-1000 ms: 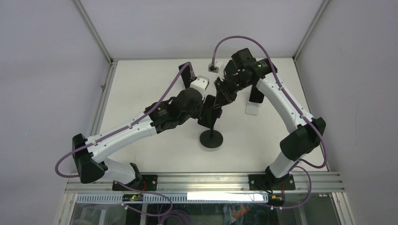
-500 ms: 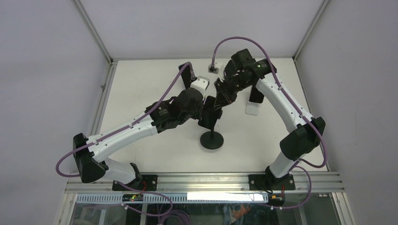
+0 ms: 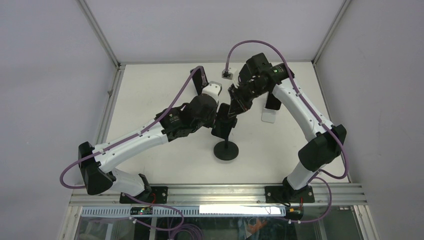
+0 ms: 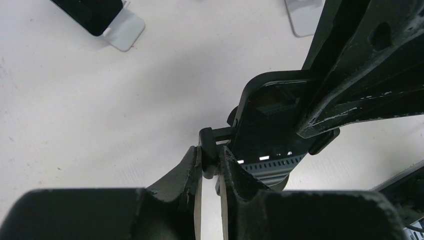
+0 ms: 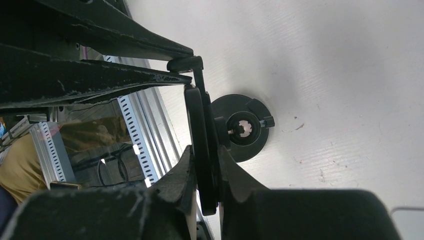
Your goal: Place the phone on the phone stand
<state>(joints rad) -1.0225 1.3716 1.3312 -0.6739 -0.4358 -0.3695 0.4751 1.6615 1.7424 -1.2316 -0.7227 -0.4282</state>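
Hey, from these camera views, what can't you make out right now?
Right wrist view: the phone is edge-on in the right gripper, so its screen is unseen.
Left wrist view: the right gripper covers the phone's upper right; the left gripper hides the phone stand below its clamp.
Top view: both grippers cover how the phone sits in the stand.
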